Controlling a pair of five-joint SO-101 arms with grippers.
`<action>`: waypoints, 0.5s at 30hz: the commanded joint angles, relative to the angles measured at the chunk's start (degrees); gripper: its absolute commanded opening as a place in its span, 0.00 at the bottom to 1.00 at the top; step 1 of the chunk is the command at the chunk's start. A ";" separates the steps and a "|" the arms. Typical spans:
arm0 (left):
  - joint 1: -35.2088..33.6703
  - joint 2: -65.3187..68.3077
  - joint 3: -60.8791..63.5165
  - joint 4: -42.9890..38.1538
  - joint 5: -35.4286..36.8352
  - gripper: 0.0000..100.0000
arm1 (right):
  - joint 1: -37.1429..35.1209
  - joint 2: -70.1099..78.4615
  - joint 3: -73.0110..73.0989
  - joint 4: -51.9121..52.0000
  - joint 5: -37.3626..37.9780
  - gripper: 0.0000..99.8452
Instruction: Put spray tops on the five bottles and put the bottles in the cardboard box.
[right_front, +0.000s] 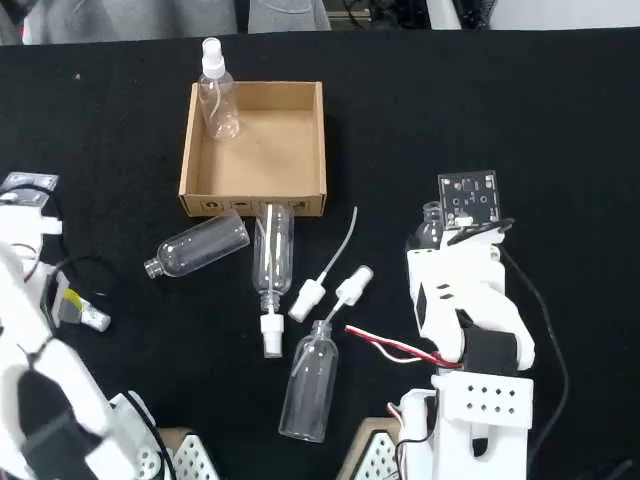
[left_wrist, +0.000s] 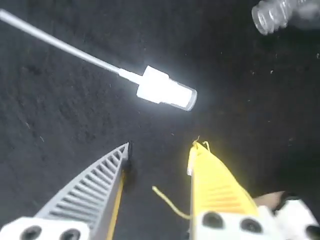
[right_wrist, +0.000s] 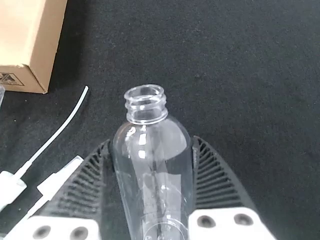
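**High view:** The cardboard box (right_front: 253, 205) sits at 11 o'clock on the table (right_front: 560, 120). A capped bottle (right_front: 218, 100) leans in the box's 11 o'clock corner. Outside, at the box's 6 o'clock, a second bottle (right_front: 273, 250) lies with a spray top at its neck. An open-necked bottle (right_front: 197, 246) lies at 7 o'clock. One loose spray top (right_front: 308, 298) and another (right_front: 354, 286) lie at 5 o'clock, with a fourth bottle (right_front: 310, 385) beyond them. The held bottle (right_front: 430, 222) is at 4 o'clock.

**Left wrist view:** The left gripper (left_wrist: 160, 150) is spread and empty. A single spray top (left_wrist: 165, 92) lies just ahead of its fingertips.

**Right wrist view:** The right gripper (right_wrist: 152, 142) is clamped around the held bottle, whose neck is uncapped.
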 joint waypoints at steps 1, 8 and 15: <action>0.13 3.16 -5.05 -1.23 -8.88 0.18 | 1.58 -1.36 -0.13 -1.67 0.00 0.07; 0.40 5.89 -5.41 -2.02 -20.75 0.20 | 1.58 -1.36 -0.13 -1.76 0.00 0.07; 0.22 5.98 -4.70 -8.62 -30.51 0.27 | 1.58 -1.36 -0.13 -1.85 0.00 0.07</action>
